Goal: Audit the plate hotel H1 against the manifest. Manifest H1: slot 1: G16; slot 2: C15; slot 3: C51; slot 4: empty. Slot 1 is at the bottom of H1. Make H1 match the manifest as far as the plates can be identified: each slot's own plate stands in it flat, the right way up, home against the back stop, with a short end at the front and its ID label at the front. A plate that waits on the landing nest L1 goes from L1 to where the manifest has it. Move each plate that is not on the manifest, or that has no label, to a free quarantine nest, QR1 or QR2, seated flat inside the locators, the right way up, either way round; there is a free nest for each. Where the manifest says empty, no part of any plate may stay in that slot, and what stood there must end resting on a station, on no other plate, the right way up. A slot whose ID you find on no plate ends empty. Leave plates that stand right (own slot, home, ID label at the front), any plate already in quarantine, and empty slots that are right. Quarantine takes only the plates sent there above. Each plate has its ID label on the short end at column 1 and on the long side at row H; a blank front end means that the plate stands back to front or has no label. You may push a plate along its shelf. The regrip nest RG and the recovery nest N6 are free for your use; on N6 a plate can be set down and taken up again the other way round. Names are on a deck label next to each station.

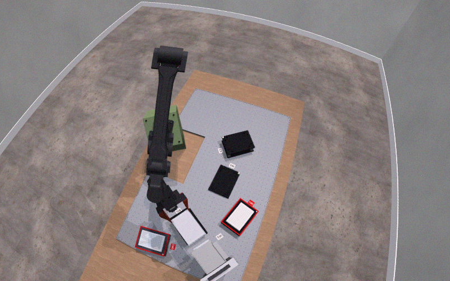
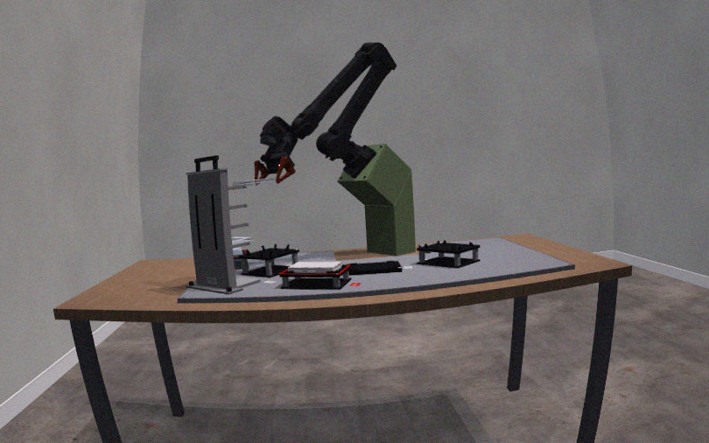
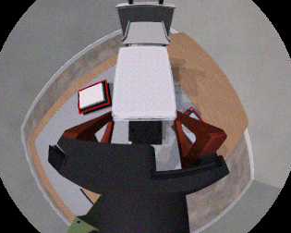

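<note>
The plate hotel H1 stands at the near end of the grey deck mat. My gripper is level with its top shelf, in front of the hotel. The red fingers are shut on the near short end of a white plate. The plate is held flat and reaches out from the top slot towards the arm. Its far end is still at the shelf rails. A small label shows below its near end; I cannot read it. Another plate lies in a low slot.
A red-framed nest left of the hotel holds a clear plate. A second red-framed nest holds a white plate. Two black nests stand further along the mat. The green arm base is behind.
</note>
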You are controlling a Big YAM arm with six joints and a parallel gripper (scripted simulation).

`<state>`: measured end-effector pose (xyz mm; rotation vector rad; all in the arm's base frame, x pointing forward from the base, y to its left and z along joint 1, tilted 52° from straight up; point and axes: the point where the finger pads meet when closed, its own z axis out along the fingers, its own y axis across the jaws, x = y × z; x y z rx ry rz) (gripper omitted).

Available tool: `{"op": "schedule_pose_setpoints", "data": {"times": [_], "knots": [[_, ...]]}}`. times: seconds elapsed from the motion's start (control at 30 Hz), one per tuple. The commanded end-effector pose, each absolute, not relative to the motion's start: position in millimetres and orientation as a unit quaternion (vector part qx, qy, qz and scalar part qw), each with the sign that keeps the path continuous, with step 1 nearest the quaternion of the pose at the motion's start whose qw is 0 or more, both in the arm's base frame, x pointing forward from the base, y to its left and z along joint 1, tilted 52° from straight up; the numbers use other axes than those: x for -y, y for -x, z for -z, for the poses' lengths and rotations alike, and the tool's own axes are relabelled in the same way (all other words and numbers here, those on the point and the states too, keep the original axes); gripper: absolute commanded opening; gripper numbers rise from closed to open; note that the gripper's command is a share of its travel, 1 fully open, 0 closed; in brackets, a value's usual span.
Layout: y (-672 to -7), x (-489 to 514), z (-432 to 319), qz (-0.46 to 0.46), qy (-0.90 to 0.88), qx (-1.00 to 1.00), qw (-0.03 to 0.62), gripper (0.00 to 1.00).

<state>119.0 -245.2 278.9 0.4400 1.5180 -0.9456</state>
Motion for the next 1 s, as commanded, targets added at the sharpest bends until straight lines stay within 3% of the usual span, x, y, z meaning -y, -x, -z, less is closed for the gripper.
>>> {"op": "schedule_pose_setpoints", "data": {"times": [0.0,0.97], "knots": [[-111.9,243.1,-281.3,0.415,-0.198,-0.649,0.607,0.86],[-114.2,253.3,-263.2,0.418,-0.183,-0.647,0.61,0.86]]}}
